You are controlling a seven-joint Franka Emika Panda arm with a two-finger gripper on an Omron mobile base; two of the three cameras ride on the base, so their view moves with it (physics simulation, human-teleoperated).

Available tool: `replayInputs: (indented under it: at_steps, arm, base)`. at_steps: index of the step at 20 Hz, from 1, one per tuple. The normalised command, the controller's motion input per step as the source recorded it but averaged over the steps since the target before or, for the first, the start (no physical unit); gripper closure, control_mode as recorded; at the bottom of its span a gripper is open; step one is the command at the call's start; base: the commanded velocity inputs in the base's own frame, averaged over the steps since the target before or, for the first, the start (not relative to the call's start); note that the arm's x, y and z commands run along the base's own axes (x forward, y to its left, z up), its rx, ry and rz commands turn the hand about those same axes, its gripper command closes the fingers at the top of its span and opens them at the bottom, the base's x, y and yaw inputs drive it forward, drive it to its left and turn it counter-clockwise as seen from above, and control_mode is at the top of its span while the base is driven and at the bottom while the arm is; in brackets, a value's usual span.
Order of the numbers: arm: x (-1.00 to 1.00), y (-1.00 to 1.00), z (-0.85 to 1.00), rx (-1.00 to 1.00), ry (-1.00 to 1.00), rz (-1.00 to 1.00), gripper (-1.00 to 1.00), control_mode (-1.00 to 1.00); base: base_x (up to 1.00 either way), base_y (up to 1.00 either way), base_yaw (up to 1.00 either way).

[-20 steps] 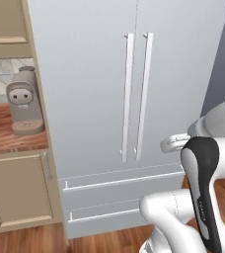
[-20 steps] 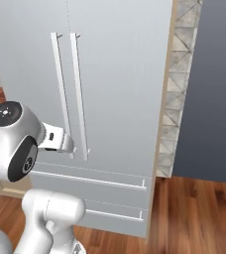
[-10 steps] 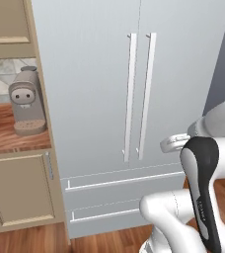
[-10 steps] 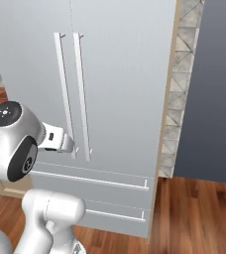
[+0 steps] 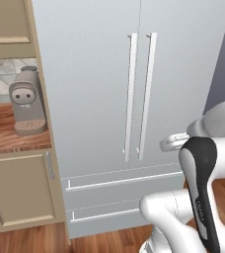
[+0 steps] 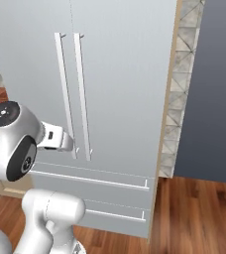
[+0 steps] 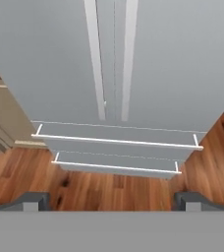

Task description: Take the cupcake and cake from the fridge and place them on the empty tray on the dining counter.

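Here the claw (image 7: 112, 201) gapes wide before the shut fridge (image 7: 173, 64), no lettering readable anywhere.

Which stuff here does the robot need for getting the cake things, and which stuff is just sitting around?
Needed:
- fridge, doors shut
- its two long door handles
- gripper, open and empty

Just sitting around:
- coffee machine on the small wooden worktop
- cupboard door below
- the fridge's two lower drawers

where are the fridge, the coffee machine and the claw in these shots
fridge (image 5: 94, 89), left base view, flat front of its left door
coffee machine (image 5: 26, 101), left base view, middle of its grey body
claw (image 7: 111, 199), hand view, midway between its two dark tips, standing open
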Motion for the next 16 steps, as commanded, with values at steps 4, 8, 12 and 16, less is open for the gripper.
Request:
replayInputs:
  at_steps: [4,8,12,16]
  arm:
    - [0.52,0.0,-0.18,-0.04,-0.21,-0.01,-1.0,-1.0]
    - [0.74,-0.01,-0.08,-0.01,-0.22,-0.04,-1.0,-1.0]
    - [0.71,-0.08,0.0,0.0,-0.23,-0.06,-1.0,-1.0]
    - [0.7,-0.1,0.0,0.0,-0.15,-0.05,-1.0,-1.0]
  base:
    - [0.0,0.0,0.0]
    - [0.0,0.0,0.0]
    - [0.0,0.0,0.0]
    - [0.0,0.0,0.0]
